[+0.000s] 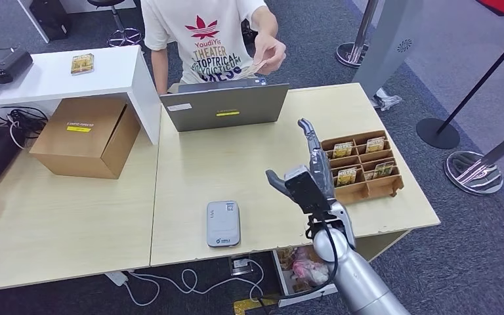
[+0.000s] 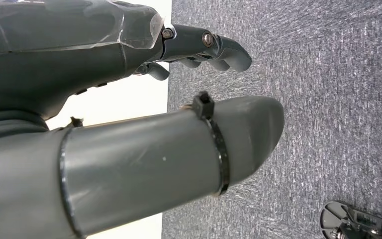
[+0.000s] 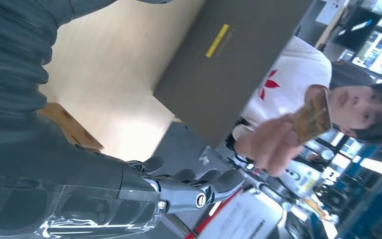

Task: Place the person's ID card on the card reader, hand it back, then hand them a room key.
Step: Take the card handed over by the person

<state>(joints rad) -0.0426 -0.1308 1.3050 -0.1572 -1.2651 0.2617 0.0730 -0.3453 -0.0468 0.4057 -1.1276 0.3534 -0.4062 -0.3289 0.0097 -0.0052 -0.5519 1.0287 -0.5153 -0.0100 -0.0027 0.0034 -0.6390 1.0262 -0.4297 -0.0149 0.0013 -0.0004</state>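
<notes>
Reaching up over the pale wooden table [image 1: 249, 170], the right hand [image 1: 308, 174] is released, fingers spread. Beyond the grey laptop [image 1: 226, 105], the person's hand [image 1: 270, 52] offers the thin patterned ID card [image 1: 252, 67]: probably light, stiff, slippery; pinch its free edge.

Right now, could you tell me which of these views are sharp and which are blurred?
Head view: sharp throughout, evenly lit. Right wrist view: person's hand and card motion-blurred, background bright and soft, laptop clear. Left wrist view: carpet in focus.
</notes>
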